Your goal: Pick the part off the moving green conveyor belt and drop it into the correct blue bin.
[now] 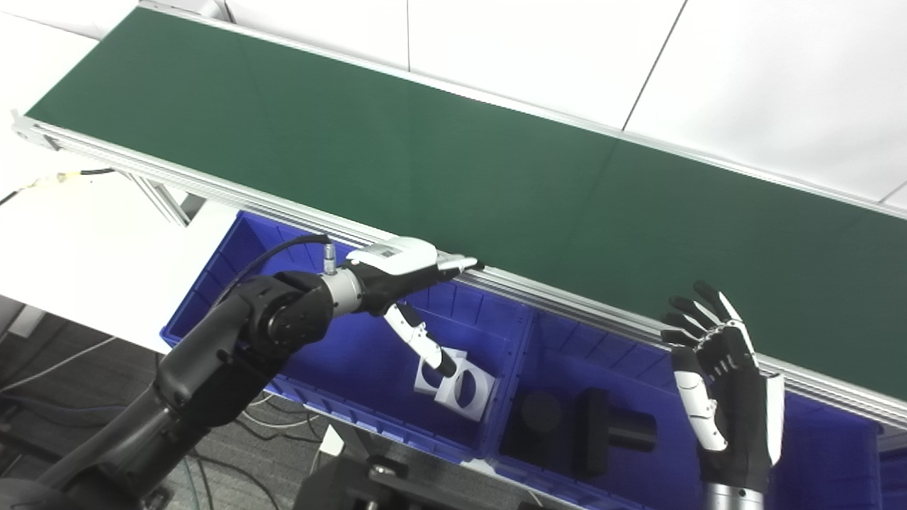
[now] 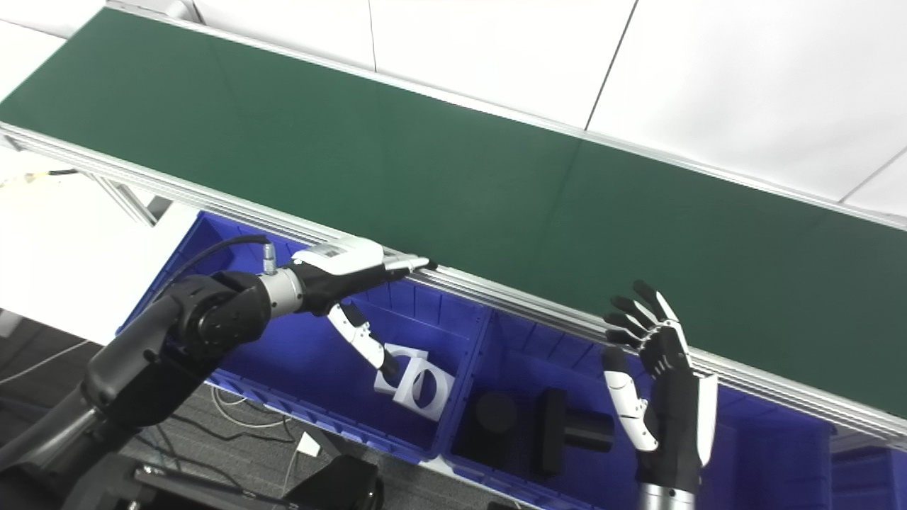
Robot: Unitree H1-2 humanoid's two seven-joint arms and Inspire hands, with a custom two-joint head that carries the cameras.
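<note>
no part shows on the green conveyor belt (image 1: 453,163), so the left hand (image 1: 404,273) and right hand (image 1: 716,375), both spread and holding nothing, hover over the blue bins (image 1: 340,354) at lower frame, likely waiting.

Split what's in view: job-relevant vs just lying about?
Job:
green conveyor belt, no part on it
left blue bin holding white parts
right blue bin holding black parts
left hand, open, over the left bin
right hand, open, over the right bin

Lying about:
cables on the floor
white wall panels
</note>
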